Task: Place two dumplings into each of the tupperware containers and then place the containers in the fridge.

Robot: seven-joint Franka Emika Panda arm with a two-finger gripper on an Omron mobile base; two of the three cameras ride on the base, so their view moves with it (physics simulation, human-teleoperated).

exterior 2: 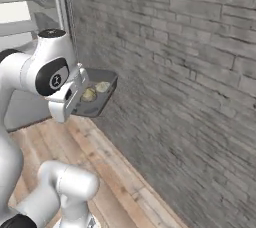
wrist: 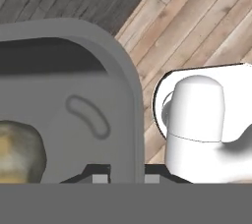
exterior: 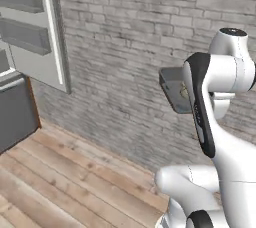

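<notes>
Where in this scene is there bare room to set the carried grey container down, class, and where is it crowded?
Free: the wood floor between the brick wall and the fridge. Crowded: the grey container, shut in the gripper by its wall, already holds two dumplings. Fridge shelves look bare, partly out of frame.

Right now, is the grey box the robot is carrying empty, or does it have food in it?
Not empty. The grey tupperware container has two dumplings lying inside it; the hand view shows one against its floor.
</notes>
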